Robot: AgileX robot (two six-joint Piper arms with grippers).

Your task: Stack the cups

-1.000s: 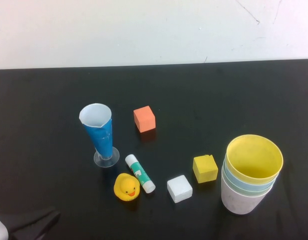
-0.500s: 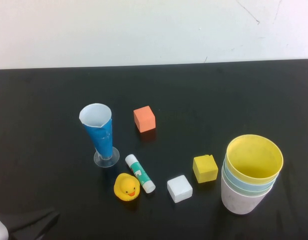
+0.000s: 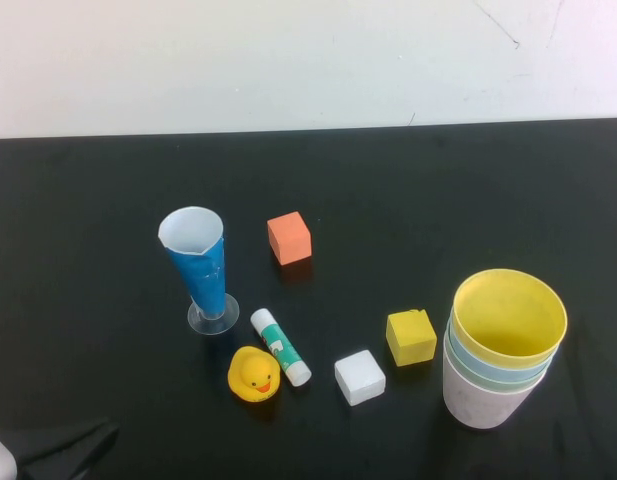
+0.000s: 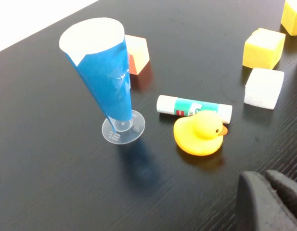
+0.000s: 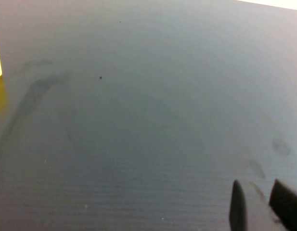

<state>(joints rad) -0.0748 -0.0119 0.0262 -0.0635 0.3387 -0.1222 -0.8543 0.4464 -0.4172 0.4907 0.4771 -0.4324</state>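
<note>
The cups (image 3: 500, 352) stand nested in one upright stack at the right of the black table. The yellow cup (image 3: 510, 316) is on top, light blue (image 3: 488, 366) and pale green rims show under it, and the pink-white cup (image 3: 476, 402) is at the bottom. My left gripper (image 3: 66, 446) hovers at the near left corner, far from the stack; in the left wrist view this left gripper (image 4: 264, 177) is shut and holds nothing. My right gripper (image 5: 256, 186) is outside the high view; it hovers open over bare table with nothing between its fingertips.
A tall blue cone glass (image 3: 200, 266) on a clear base stands left of centre. Near it are an orange cube (image 3: 289, 238), a glue stick (image 3: 280, 346), a rubber duck (image 3: 254, 375), a white cube (image 3: 359, 377) and a yellow cube (image 3: 410, 337) next to the stack.
</note>
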